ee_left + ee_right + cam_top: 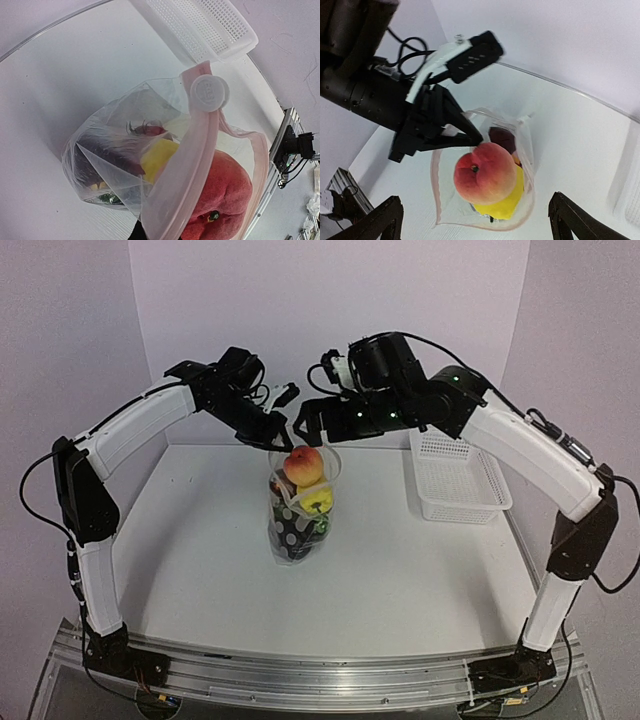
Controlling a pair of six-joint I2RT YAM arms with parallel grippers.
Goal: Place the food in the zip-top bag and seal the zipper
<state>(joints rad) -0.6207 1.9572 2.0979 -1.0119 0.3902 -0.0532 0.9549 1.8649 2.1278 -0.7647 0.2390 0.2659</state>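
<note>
The clear dotted zip-top bag (297, 530) stands upright mid-table, mouth open upward. A peach (303, 465) sits at the mouth on a yellow piece (318, 501), with dark purple and green pieces lower down. My left gripper (277, 440) is shut on the bag's rim at its far left side and holds it up. In the left wrist view the zipper strip (192, 165) with a white round tab (209, 93) runs past the peach (225, 200). My right gripper (475, 205) is wide open and empty, above the peach (485, 171) and the bag's mouth (436, 190).
A white perforated basket (455, 485) stands at the right of the bag, empty as far as it shows; it also shows in the left wrist view (210, 25). Both arms meet over the bag, their wrists close together.
</note>
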